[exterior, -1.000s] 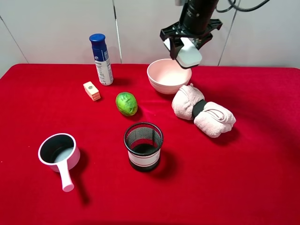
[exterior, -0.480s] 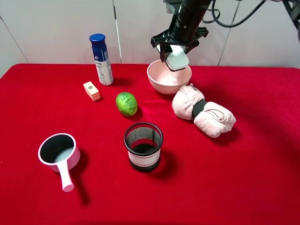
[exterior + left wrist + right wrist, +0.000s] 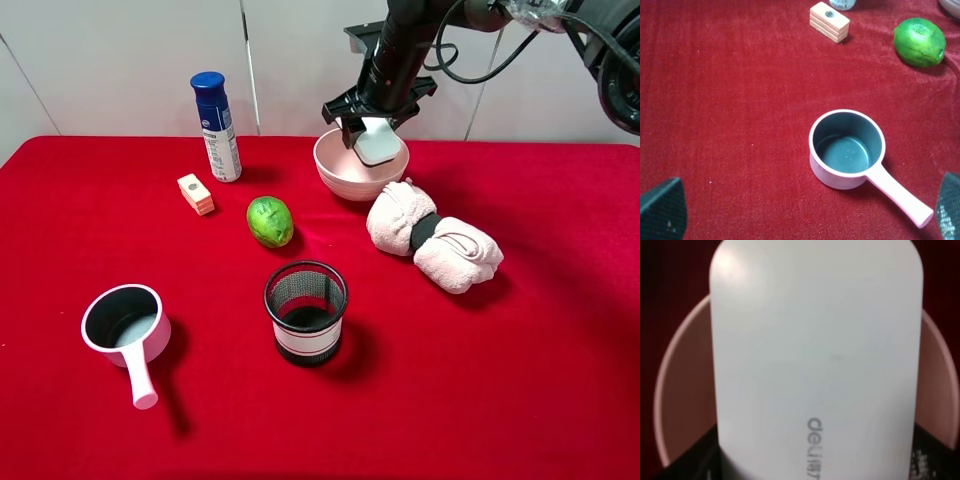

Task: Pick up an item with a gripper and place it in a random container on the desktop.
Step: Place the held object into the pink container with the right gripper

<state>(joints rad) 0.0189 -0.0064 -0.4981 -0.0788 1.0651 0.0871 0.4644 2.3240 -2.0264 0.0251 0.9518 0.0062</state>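
My right gripper point(image 3: 372, 125) is shut on the flat white block point(image 3: 377, 143) and holds it just over the mouth of the pale pink ribbed bowl point(image 3: 343, 172) at the back of the red desktop point(image 3: 500, 380). In the right wrist view the white block point(image 3: 815, 355) fills the frame, with the bowl's rim point(image 3: 675, 385) showing around it. My left gripper point(image 3: 805, 210) shows only two dark fingertips point(image 3: 662, 207) at the frame corners, wide apart and empty, above the pink saucepan point(image 3: 847, 150).
A blue-capped spray can point(image 3: 216, 126), a small orange-cream block point(image 3: 196, 193) and a green lime point(image 3: 269, 221) lie left of the bowl. A rolled pink towel point(image 3: 435, 238) lies right of it. A black mesh cup point(image 3: 305, 311) stands in the middle, the saucepan point(image 3: 125, 325) at front left.
My right gripper has carried the white block left and down, from beside the bowl's right rim to just over its mouth. The left arm has not moved.
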